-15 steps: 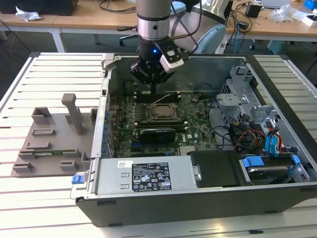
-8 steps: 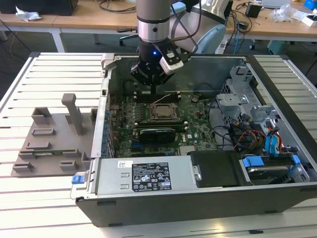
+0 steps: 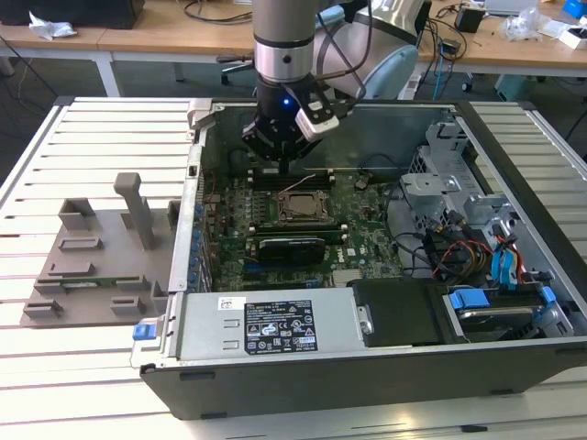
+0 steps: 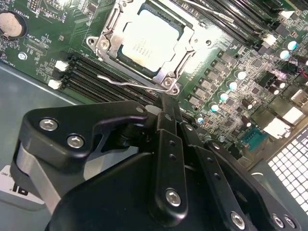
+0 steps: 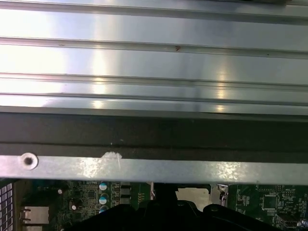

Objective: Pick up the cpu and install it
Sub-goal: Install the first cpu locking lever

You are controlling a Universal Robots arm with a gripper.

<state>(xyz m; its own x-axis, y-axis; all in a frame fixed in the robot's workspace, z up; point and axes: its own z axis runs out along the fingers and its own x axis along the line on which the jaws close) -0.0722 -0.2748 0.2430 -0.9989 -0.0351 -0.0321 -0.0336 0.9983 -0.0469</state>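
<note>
Hanging over the far part of the open black computer case (image 3: 367, 367), the black claw (image 3: 280, 156) on the silver-and-black robot arm (image 3: 282, 46) hovers just beyond the socket in the exterior view. The case lies on a pale slatted metal counter (image 3: 92, 137), with a grey plastic tray (image 3: 92, 257) close beside it at the exterior view's left. In this view the small square silver-grey cpu (image 3: 301, 205) sits in the black socket frame (image 3: 283, 217) on the green motherboard (image 3: 358, 238).

In the second wrist view, the cpu (image 4: 148, 43) lies flat inside the metal socket frame (image 4: 106, 43), with a thin wire lever (image 4: 125, 83) along its near side. The claw (image 4: 166, 108) sits apart from the chip; its fingers (image 4: 169, 144) appear pressed together and empty, though the angle makes this hard to confirm.

In the first wrist view, the slatted counter (image 5: 154, 57) and the case's edge (image 5: 154, 168) lie above a strip of motherboard (image 5: 86, 197).
</note>
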